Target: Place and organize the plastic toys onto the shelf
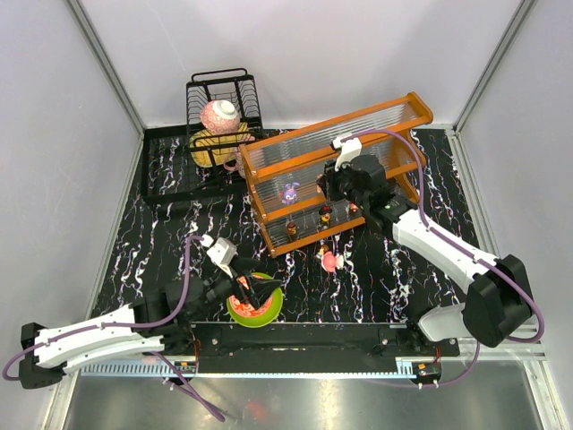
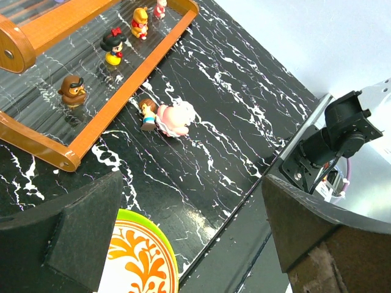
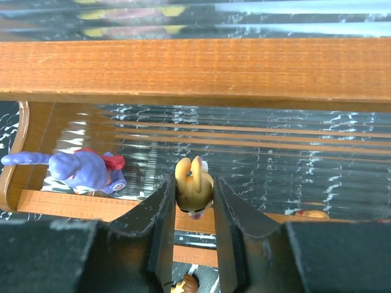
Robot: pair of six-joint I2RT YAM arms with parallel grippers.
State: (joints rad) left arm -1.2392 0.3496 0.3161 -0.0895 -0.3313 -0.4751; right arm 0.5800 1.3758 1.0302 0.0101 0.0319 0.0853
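- Green-rimmed bowl [image 2: 162, 239] sits by the counter's near edge, left of middle. The left claw [image 2: 190, 183] hangs over it, spread wide with nothing between its fingers.
- Toward mid-counter a pink-and-white round toy [image 2: 175, 117] lies touching a small brown-haired figure [image 2: 145, 113], just in front of the shelf [image 3: 183, 67].
- On the low tier a brown figurine [image 2: 73, 90], a black-haired figurine [image 2: 113, 47] and an orange figurine [image 2: 140, 21] stand upright in a row.
- On the tier above them, the right claw [image 3: 193, 180] is clenched on a yellow toy [image 3: 194, 194], pinching its flanks over the front rail. Its long axis runs along the fingers, lobed end toward the ribbed back panel.
- It is probably hard, light, glossy plastic: stiff under a squeeze but apt to slip, so the widest part of the body is the place to hold it.
- A purple toy [image 3: 79, 171] sits upright on that tier, near the yellow one.
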